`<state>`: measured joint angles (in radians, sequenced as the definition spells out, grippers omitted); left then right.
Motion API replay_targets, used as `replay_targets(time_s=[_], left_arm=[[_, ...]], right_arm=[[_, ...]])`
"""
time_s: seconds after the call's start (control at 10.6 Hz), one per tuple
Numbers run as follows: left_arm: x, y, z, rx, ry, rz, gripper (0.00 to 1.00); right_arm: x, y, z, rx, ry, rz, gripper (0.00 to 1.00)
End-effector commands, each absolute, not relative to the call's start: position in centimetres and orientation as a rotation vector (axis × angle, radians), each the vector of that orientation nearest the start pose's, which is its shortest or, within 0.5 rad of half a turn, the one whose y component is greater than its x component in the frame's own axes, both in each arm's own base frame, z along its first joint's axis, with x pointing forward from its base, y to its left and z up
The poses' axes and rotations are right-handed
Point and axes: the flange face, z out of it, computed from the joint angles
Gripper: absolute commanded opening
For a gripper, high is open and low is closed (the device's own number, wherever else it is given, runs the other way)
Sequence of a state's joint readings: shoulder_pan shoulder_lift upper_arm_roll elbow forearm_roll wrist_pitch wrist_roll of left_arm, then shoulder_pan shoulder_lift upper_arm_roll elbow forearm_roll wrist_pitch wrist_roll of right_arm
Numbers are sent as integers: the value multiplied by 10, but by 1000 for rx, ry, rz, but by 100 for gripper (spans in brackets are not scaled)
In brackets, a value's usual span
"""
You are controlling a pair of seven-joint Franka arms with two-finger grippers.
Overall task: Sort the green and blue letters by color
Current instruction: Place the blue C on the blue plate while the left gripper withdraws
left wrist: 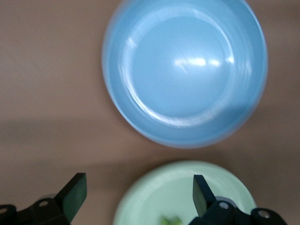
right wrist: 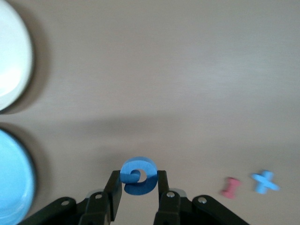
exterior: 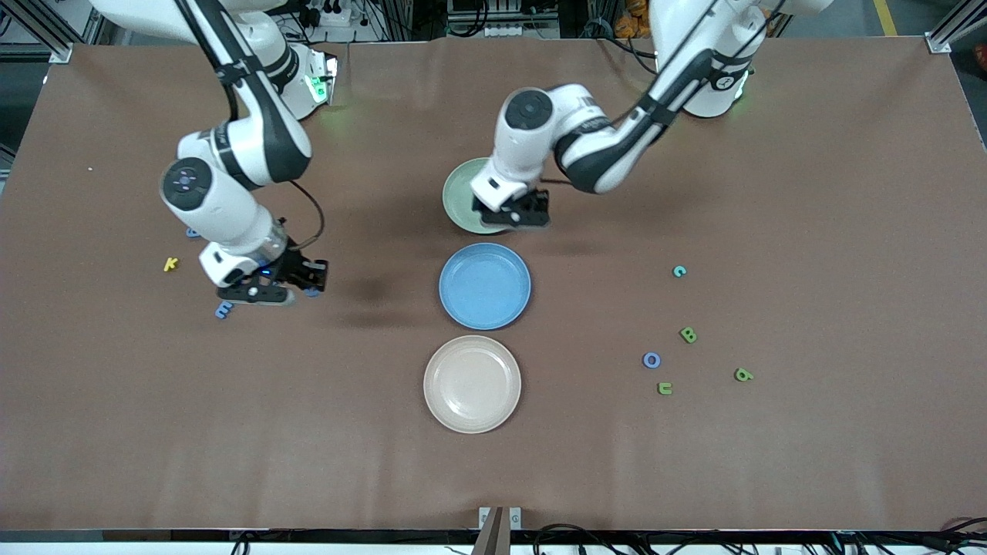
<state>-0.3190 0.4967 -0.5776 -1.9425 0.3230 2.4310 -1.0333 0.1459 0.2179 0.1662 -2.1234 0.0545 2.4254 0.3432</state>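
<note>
Yellow comes first in the front view: a small K (exterior: 170, 264) lies toward the right arm's end of the table, with a blue piece (exterior: 224, 310) just nearer the camera. Beside these the right gripper (right wrist: 138, 188) pinches a blue curled letter (right wrist: 138, 176) between its fingers, high over the bare brown table (exterior: 370, 432); the right wrist view also shows a small red piece (right wrist: 230, 187) and a blue cross-shaped piece (right wrist: 265, 182) lying close by. To do this step well, I judge the right arm should lift clear, carry the letter over the blue plate (exterior: 485, 286) and let go low, so it does not bounce out. In mid-table the green plate (exterior: 463, 196), blue plate and cream plate (exterior: 472, 383) sit in a row running toward the camera. The left gripper (left wrist: 138, 194) hangs over the green plate's rim with its fingers spread wide and nothing between them; a green piece (left wrist: 170, 220) lies in that plate under it. Toward the left arm's end lie a teal C (exterior: 678, 270), green B (exterior: 688, 334), blue O (exterior: 651, 360), green U (exterior: 665, 388) and a green 6 (exterior: 743, 375). No brand or label can be read.
</note>
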Motion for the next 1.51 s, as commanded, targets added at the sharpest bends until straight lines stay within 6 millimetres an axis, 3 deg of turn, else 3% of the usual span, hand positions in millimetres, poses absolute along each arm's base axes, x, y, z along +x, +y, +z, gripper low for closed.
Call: replay_targets(time_s=[0.0, 0.19, 0.47, 0.57, 0.76, 0.85, 0.94, 1.13, 1.23, 1.42], left_arm=[[481, -404, 275, -3215, 186, -87, 100], [519, -354, 274, -3209, 189, -97, 100], [561, -283, 273, -3216, -101, -95, 100], [572, -264, 266, -3211, -226, -82, 100], [587, -236, 255, -3185, -327, -74, 100], [595, -220, 251, -3166, -365, -79, 100], [600, -207, 242, -3152, -400, -66, 100], [617, -178, 228, -3124, -472, -63, 100], [623, -172, 222, -3123, -494, -57, 100], [626, -163, 215, -3115, -528, -45, 97]], right_arm=[[580, 292, 289, -3004, 106, -67, 3], [579, 343, 265, -2990, 54, -54, 3], [541, 405, 238, -2997, -22, 0, 3], [530, 430, 233, -2993, -18, 7, 3], [513, 458, 237, -2983, -35, 5, 7], [503, 471, 236, -2982, -3, 18, 68], [501, 474, 236, -2994, 85, 6, 100], [507, 464, 243, -3014, 109, 20, 100], [520, 448, 254, -3008, 149, 7, 100], [550, 398, 271, -3047, 243, 63, 100]])
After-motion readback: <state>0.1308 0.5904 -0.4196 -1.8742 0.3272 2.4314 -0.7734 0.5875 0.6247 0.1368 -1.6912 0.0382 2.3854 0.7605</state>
